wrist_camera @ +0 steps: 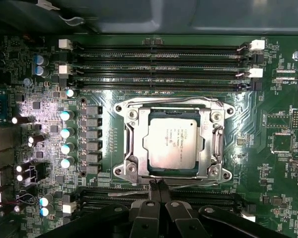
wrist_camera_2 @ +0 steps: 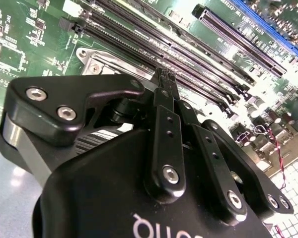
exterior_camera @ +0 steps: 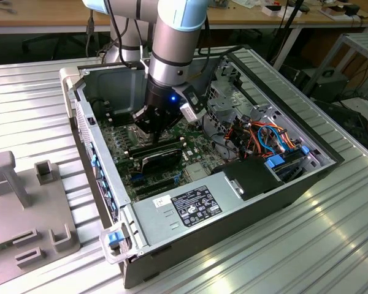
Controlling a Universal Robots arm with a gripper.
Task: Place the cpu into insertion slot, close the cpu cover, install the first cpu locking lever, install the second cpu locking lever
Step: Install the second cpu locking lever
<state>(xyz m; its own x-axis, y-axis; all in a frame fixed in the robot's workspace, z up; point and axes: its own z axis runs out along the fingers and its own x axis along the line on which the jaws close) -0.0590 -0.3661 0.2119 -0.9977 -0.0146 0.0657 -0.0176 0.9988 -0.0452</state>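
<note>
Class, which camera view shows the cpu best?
The first wrist view: the cpu faces the camera, seated under the cpu cover. In the exterior view the arm blocks that spot; in the second wrist view the pincer covers it.

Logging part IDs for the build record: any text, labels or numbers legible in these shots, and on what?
Nothing reads reliably.
Print on the cpu: lines too fine to read.
White power supply label: print too small.
White lettering on the circuit board: too small.
Letters on the gripper body: cut off at the edge.
</note>
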